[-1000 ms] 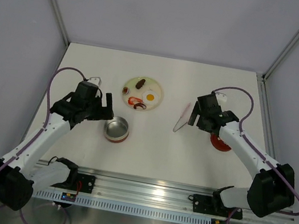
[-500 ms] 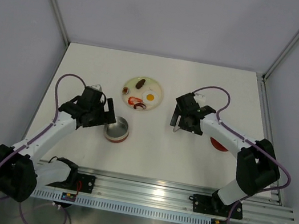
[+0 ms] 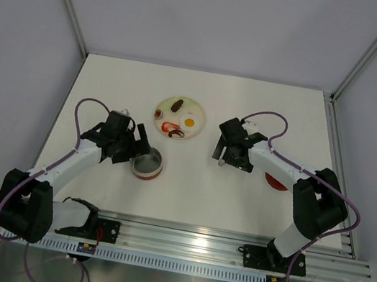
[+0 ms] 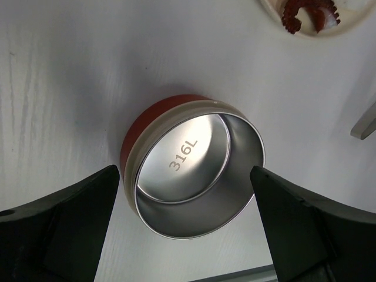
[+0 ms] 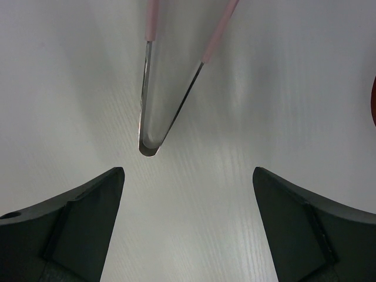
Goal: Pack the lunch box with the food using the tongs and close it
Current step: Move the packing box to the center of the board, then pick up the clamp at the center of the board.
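White tabletop (image 3: 111,83), grey walls on three sides.

Item inspected: tongs (image 5: 154,100). They are thin bright metal, with two slim arms in pink sleeves joined at a rounded bend. I judge them light, springy and slick, and likely to skate on this smooth surface. The best hold looks to be across both arms partway up from the bend, so that closing squeezes them together without twisting.

Position, right wrist view: the bend points to 6 o'clock, toward me, and the arms run off toward 12. The tongs lie ahead of my right gripper (image 5: 188,176), slightly toward 11 o'clock from the middle of the gap and clear of both fingers. Those fingers are spread wide and hold nothing.

My left gripper (image 4: 185,194) is equally wide. It brackets the lunch box (image 4: 194,170), which stands upright and empty, at 9 and 3 o'clock. Contact is not confirmed.

Top view: the food (image 3: 176,126) sits on a plate (image 3: 195,109) at 1 o'clock from the tin. The red lid (image 3: 280,182) lies at 4 o'clock from my right gripper.
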You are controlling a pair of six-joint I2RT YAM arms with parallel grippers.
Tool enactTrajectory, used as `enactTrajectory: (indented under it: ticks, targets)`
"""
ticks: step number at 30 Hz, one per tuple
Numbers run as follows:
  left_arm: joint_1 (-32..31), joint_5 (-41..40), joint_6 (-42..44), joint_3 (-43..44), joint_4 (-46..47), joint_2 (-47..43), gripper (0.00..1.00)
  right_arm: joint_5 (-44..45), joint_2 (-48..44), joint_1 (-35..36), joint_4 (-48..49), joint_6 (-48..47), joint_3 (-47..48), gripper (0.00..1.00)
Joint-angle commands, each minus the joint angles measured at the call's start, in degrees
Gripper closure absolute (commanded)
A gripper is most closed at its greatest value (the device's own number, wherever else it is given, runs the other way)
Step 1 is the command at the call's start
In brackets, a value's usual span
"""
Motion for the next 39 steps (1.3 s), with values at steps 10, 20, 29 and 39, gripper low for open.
enactTrajectory:
  ticks: [10, 20, 29, 39]
  targets:
    - [-6.3, 6.8, -7.1, -5.0, 11.9, 0.1, 0.01, -3.6, -1.1, -0.9, -1.5, -1.3, 3.3, 0.01]
    - [-13.1, 8.6, -6.4, -0.7, 16.3, 5.5, 0.01, -0.7, 1.8, -2.7, -2.1, 1.2, 6.1, 0.01]
    - [-14.3, 5.3, 4.2, 8.3, 5.5, 4.7, 0.01, 0.2, 6.8, -3.1, 4.3, 2.6, 4.1, 0.01]
    - [-13.7, 1.8, 6.0, 11.4, 0.7, -1.1, 0.01, 4.1, 12.9, -3.3, 9.9, 2.1, 3.7, 0.08]
